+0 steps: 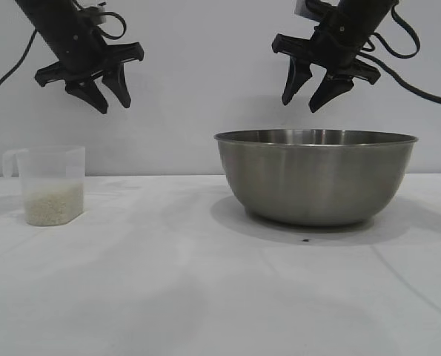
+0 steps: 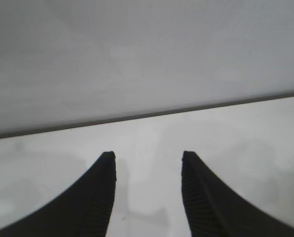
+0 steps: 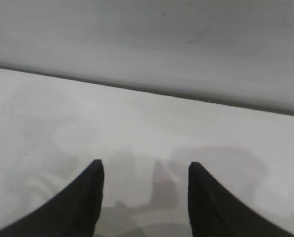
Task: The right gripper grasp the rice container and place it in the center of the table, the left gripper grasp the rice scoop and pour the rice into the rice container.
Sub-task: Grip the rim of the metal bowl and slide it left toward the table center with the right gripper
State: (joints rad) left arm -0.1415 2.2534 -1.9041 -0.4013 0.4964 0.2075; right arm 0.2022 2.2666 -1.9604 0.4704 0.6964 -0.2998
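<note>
The rice container [image 1: 316, 176], a big steel bowl, stands on the white table [image 1: 205, 297] right of centre. At the left stands the rice scoop [image 1: 52, 184], a translucent cup with rice [image 1: 53, 203] in its lower part. My left gripper [image 1: 114, 103] hangs open high above and a little right of the scoop, holding nothing. High over the bowl's rim, my right gripper [image 1: 299, 103] is open and empty too. In the left wrist view the left gripper [image 2: 147, 157] shows only bare table between its fingers. The right wrist view gives the same for the right gripper [image 3: 146, 167].
A plain grey wall [image 1: 205, 111] rises behind the table. A small dark speck [image 1: 304, 239] lies on the tabletop just in front of the bowl. Black cables trail from both arms.
</note>
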